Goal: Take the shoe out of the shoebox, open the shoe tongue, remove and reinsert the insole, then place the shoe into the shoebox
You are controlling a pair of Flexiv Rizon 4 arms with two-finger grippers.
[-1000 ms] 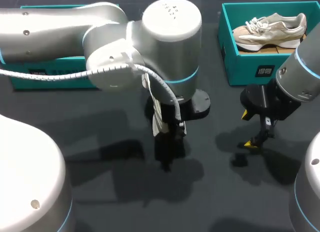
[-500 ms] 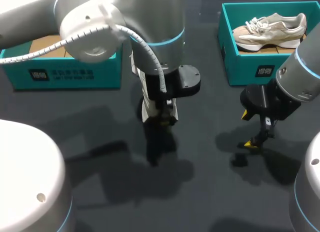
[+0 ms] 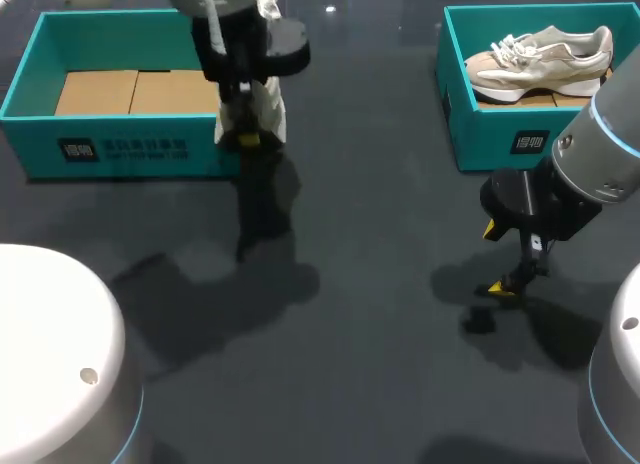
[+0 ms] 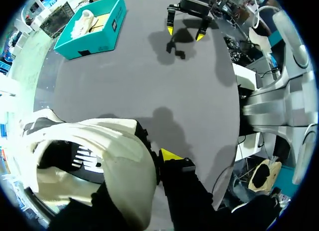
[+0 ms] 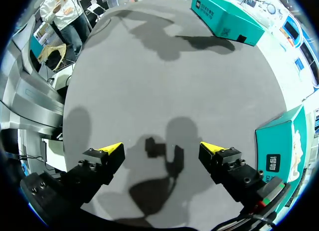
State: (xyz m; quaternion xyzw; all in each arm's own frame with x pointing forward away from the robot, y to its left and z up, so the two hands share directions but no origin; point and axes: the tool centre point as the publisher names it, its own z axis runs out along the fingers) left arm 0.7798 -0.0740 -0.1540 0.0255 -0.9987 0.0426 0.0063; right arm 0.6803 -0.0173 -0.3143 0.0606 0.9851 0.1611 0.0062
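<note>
A cream shoe (image 3: 267,112) hangs from my left gripper (image 3: 246,134), which is shut on it, at the front right corner of the left teal shoebox (image 3: 130,149). In the left wrist view the shoe (image 4: 94,159) fills the space beside one yellow fingertip (image 4: 169,155); the other finger is hidden behind the shoe. A second beige shoe (image 3: 540,56) lies in the right teal shoebox (image 3: 500,139). In front of that box my right gripper (image 3: 498,259) hangs open above the table, with nothing between its fingers (image 5: 113,149).
The left shoebox holds only brown cardboard (image 3: 135,89). From the right wrist, the right shoebox (image 5: 281,149) is close beside the gripper and the left shoebox (image 5: 227,17) is far ahead. Dark tabletop (image 3: 380,314) spreads between the boxes.
My left arm has carried the shoe from the table's middle back and to the left, up to the left shoebox's corner. The right arm has not moved.
</note>
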